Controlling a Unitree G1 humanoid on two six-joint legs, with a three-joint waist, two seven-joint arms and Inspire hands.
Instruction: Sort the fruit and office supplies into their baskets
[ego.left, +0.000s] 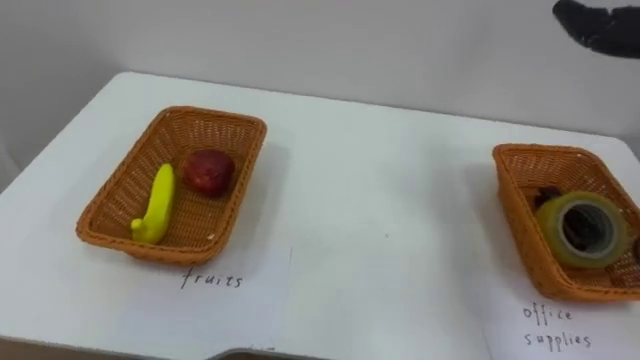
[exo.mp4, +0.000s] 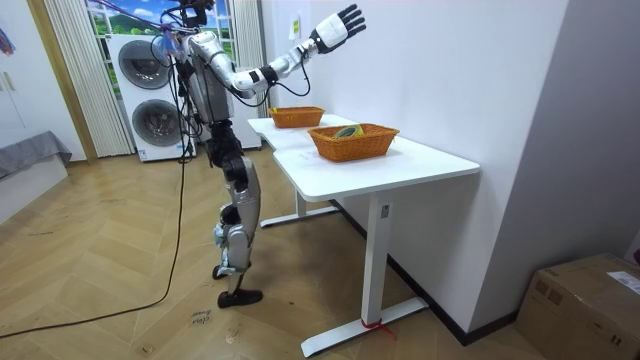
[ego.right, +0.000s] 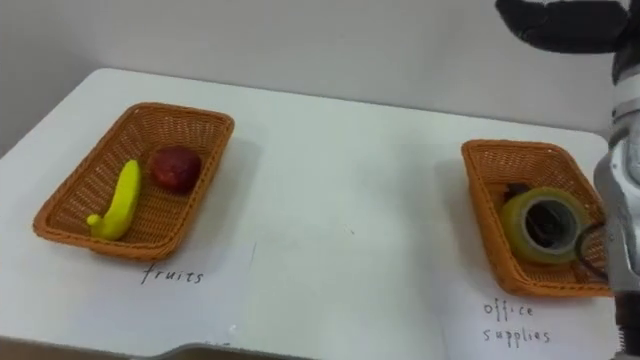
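On the white table (ego.left: 380, 200) stand two wicker baskets. The left basket (ego.left: 215, 116) holds a yellow banana (ego.left: 157, 205) and a red apple (ego.left: 208, 171). In the right basket (ego.left: 515, 205) a roll of yellowish tape (ego.left: 583, 229) lies beside a small dark item (ego.left: 547, 195). My right hand (exo.mp4: 340, 22) is raised high above the table's far side, open with spread fingers and holding nothing; it shows dark at the top right as the right hand (ego.right: 560, 25). I stand at the table's long side.
A handwritten paper label (ego.left: 212, 280) lies in front of the left basket and another label (ego.left: 555, 328) in front of the right one. A wall runs right behind the table. A cardboard box (exo.mp4: 585, 300) sits on the floor at the room view's right.
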